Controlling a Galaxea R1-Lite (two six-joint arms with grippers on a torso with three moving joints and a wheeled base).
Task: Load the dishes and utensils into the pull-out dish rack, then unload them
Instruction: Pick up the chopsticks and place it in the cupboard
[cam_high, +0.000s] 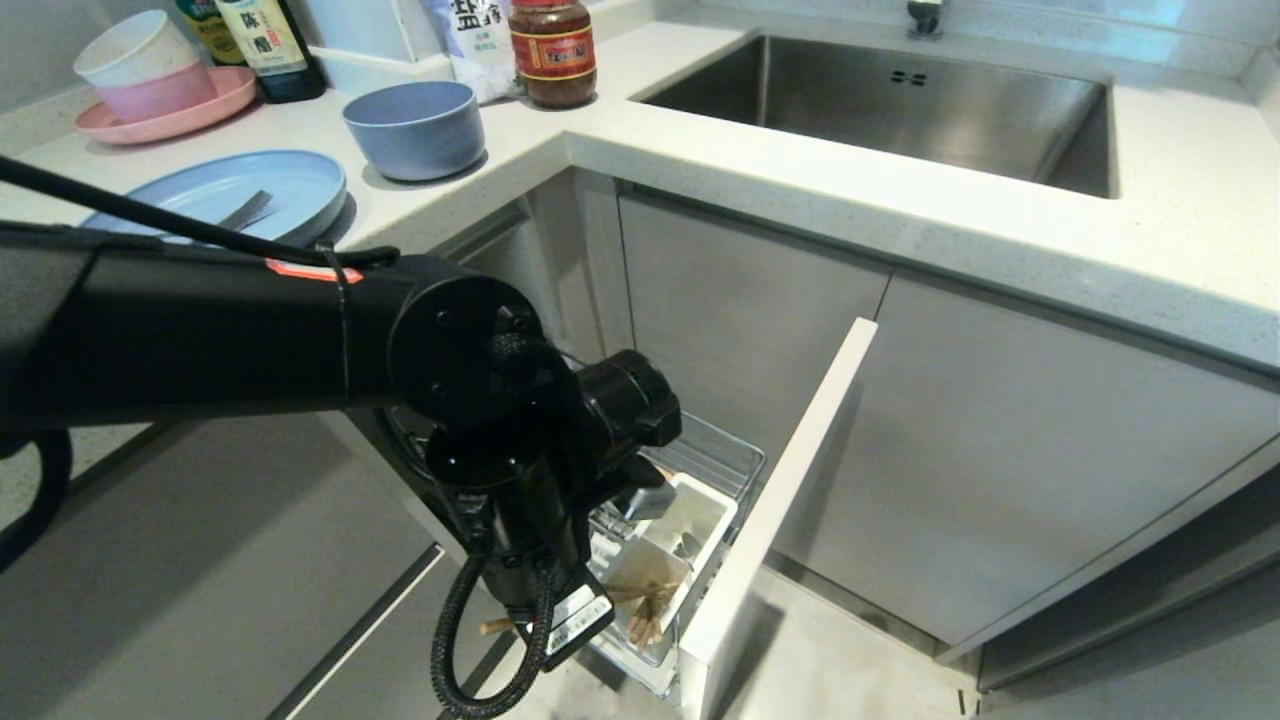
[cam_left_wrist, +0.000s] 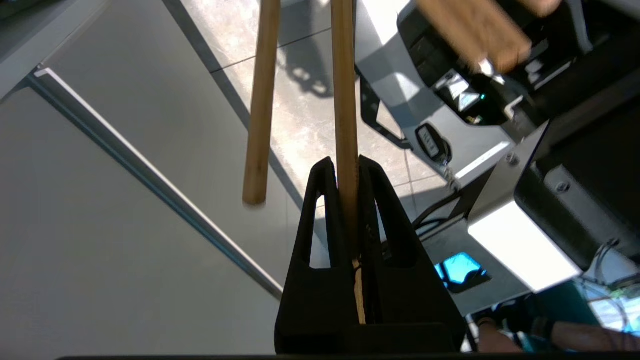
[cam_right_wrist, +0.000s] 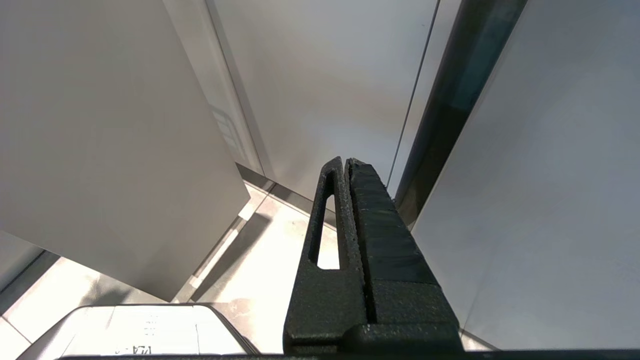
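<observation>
The pull-out dish rack (cam_high: 722, 452) stands drawn out below the counter, its narrow front panel (cam_high: 790, 495) pale. My left arm reaches down to its white utensil cup (cam_high: 700, 520), where the chopsticks (cam_high: 647, 608) show. In the left wrist view my left gripper (cam_left_wrist: 342, 162) is shut on one chopstick (cam_left_wrist: 345, 100); the other chopstick (cam_left_wrist: 260, 110) runs beside it, outside the fingers. The light-blue plate (cam_high: 290, 180) lies on the counter with a metal utensil (cam_high: 247, 210) on it. The blue-grey bowl (cam_high: 415, 128) stands behind it. My right gripper (cam_right_wrist: 346, 161) is shut and holds nothing, parked by cabinet doors.
A pink plate with stacked bowls (cam_high: 150, 85), bottles (cam_high: 265, 40) and a jar (cam_high: 553, 50) stand at the back of the counter. The sink (cam_high: 900, 100) is at the right. Grey cabinet doors (cam_high: 1000, 470) flank the rack.
</observation>
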